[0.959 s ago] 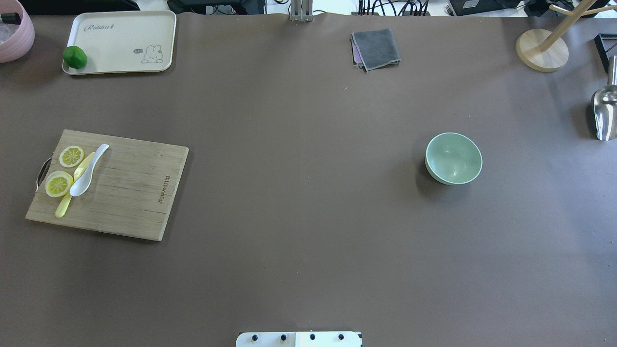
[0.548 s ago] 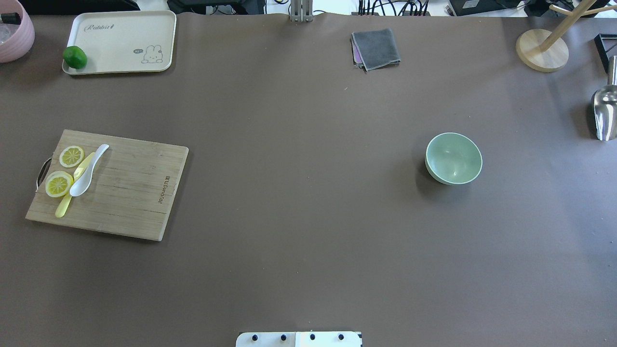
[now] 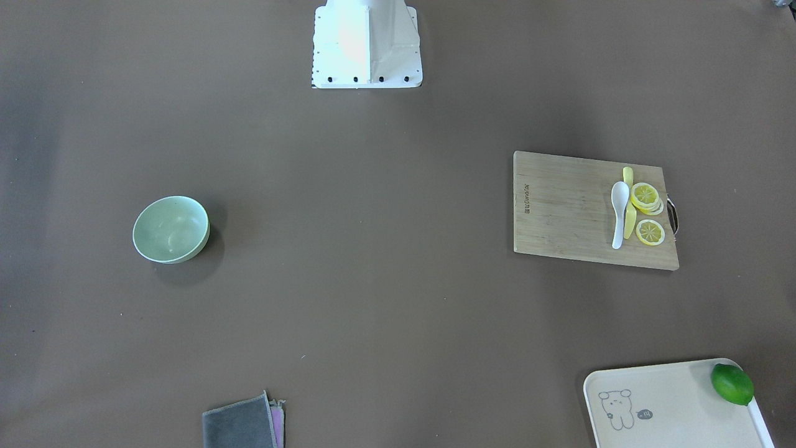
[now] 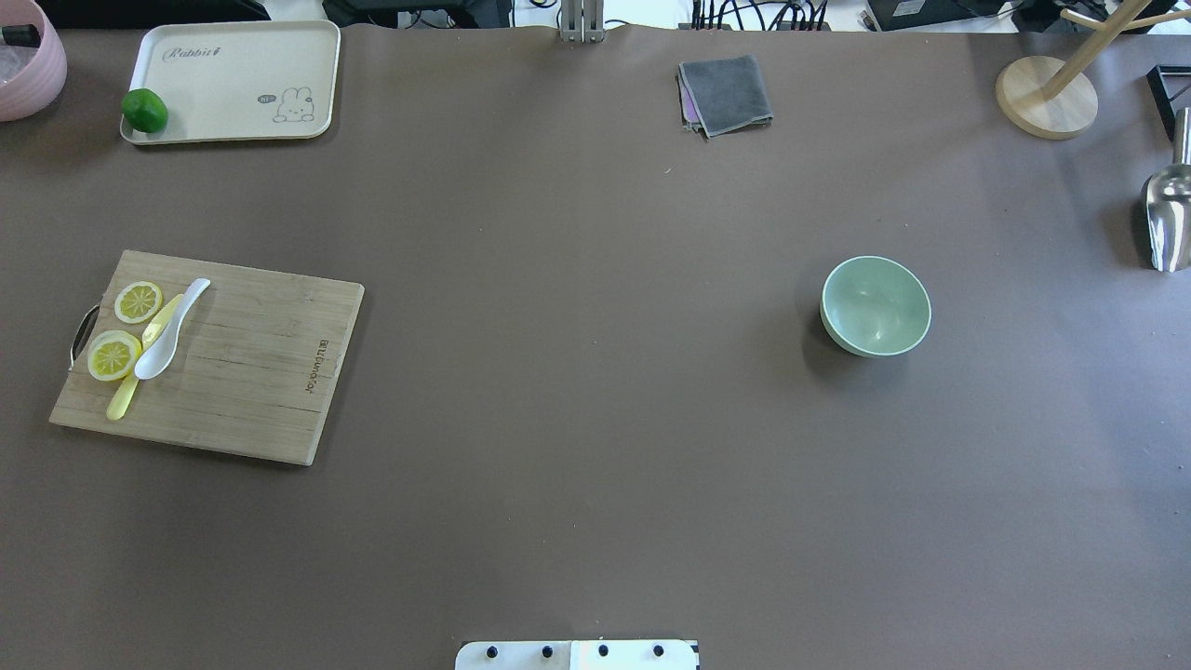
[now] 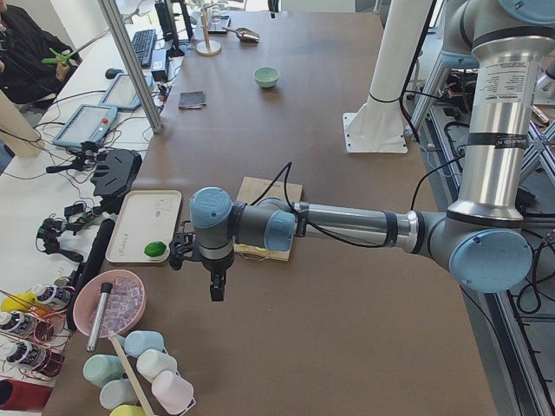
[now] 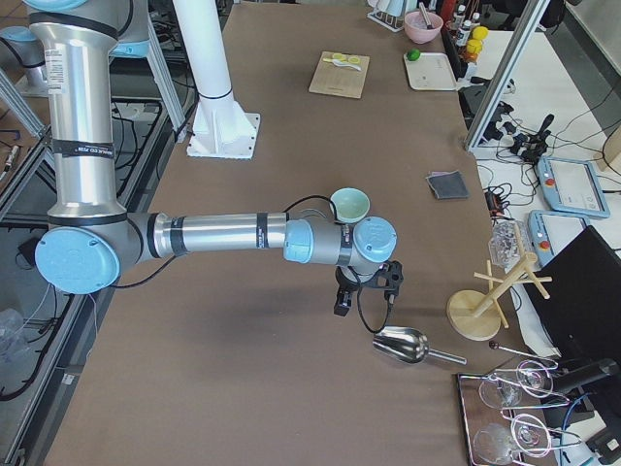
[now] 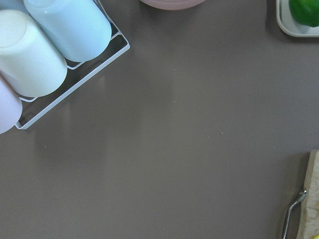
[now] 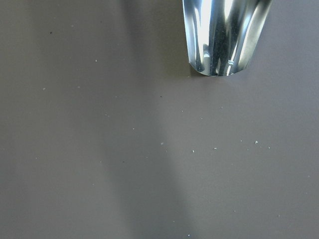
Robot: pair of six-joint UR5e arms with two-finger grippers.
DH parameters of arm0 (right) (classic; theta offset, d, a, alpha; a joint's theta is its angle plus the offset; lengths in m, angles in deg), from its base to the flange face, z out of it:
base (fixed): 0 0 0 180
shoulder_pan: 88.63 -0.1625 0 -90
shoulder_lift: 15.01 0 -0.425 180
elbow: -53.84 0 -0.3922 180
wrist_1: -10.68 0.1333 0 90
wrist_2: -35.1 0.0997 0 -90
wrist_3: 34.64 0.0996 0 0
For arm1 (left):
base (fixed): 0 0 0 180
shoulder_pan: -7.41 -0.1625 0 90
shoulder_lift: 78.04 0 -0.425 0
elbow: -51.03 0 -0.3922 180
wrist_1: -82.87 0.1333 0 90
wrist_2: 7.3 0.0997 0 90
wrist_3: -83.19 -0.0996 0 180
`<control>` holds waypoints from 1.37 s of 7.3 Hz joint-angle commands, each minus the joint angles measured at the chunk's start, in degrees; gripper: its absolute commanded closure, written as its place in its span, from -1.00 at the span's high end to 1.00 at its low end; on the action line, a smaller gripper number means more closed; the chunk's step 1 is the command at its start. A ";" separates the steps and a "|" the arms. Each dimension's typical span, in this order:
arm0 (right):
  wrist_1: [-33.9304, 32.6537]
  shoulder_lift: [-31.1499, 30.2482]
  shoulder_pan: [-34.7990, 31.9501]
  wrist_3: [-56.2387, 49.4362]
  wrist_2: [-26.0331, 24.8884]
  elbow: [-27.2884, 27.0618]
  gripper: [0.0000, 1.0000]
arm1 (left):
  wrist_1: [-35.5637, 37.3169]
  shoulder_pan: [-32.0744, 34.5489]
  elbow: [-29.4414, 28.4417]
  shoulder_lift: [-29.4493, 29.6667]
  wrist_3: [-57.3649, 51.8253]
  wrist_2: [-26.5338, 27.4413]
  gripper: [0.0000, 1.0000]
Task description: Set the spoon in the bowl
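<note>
The white spoon lies on a wooden cutting board at the table's left, across a yellow knife and beside two lemon slices. It also shows in the front view. The mint-green bowl stands empty and upright on the right half of the table. Neither gripper shows in the overhead or front views. In the exterior left view the left gripper hangs over the table past the board's end, near the tray. In the exterior right view the right gripper hangs beyond the bowl, near a metal scoop. Both are open.
A cream tray with a lime sits at the back left, next to a pink bowl. A grey cloth lies at the back. A wooden stand and a metal scoop are at the right. Cups stand in a rack.
</note>
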State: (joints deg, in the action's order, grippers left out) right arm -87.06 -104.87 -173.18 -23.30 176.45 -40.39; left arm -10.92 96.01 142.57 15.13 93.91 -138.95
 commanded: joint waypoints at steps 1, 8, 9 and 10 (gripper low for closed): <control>-0.17 0.04 0.00 0.00 -0.02 0.01 1.00 | 0.01 0.00 -0.04 0.00 0.00 -0.01 0.95; 0.09 0.39 0.09 0.00 -0.98 0.01 1.00 | -1.84 -0.09 -0.04 -4.13 -0.44 -0.54 0.95; 0.09 0.74 0.44 0.00 -1.25 0.09 1.00 | -1.93 -0.18 -0.13 -4.13 -0.44 -0.54 0.95; 0.27 2.22 3.22 0.00 -2.90 0.01 1.00 | -3.67 -0.18 0.04 -4.05 -0.35 -0.54 0.95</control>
State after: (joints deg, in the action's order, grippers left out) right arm -86.93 -103.92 -172.23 -23.30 174.96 -40.36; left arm -13.17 95.87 142.56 11.11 93.51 -139.47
